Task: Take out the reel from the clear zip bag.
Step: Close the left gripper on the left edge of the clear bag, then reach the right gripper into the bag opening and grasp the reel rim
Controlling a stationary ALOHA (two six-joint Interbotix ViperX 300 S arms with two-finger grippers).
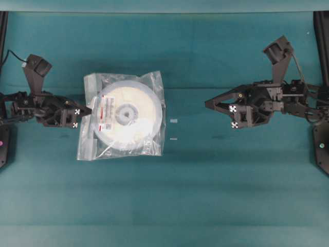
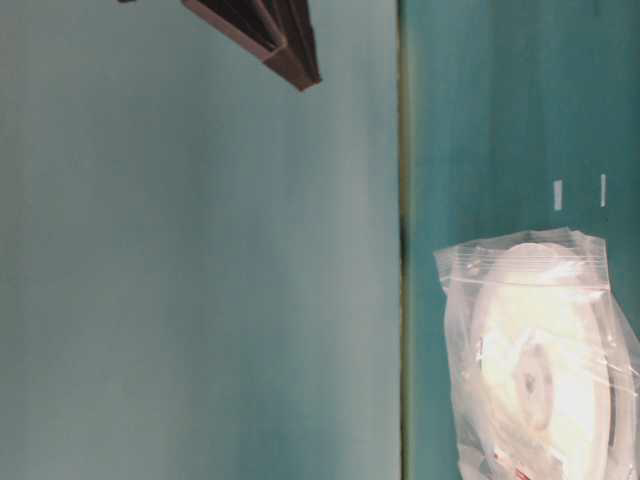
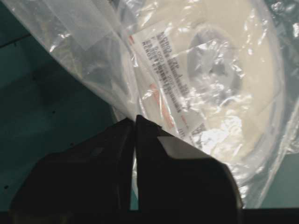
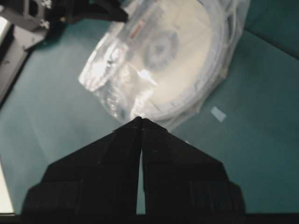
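Observation:
The clear zip bag (image 1: 87, 148) lies flat on the teal table, left of centre, with the reel (image 1: 126, 113) inside it. The reel is a white disc with a cream face, a grey hub and a white label with red marks (image 3: 168, 79). My left gripper (image 1: 89, 109) is at the bag's left edge, its jaws shut on the plastic film (image 3: 70, 37) just outside the reel's rim (image 3: 219, 70). My right gripper (image 1: 207, 103) hangs shut and holds nothing, well to the right of the bag (image 4: 100, 70) and pointing at it.
Two small pale tape marks (image 1: 174, 121) (image 1: 173, 138) lie on the table just right of the bag. The arms' black bases stand at the far left and right edges. In the table-level view a dark arm part (image 2: 270, 35) shows at the top.

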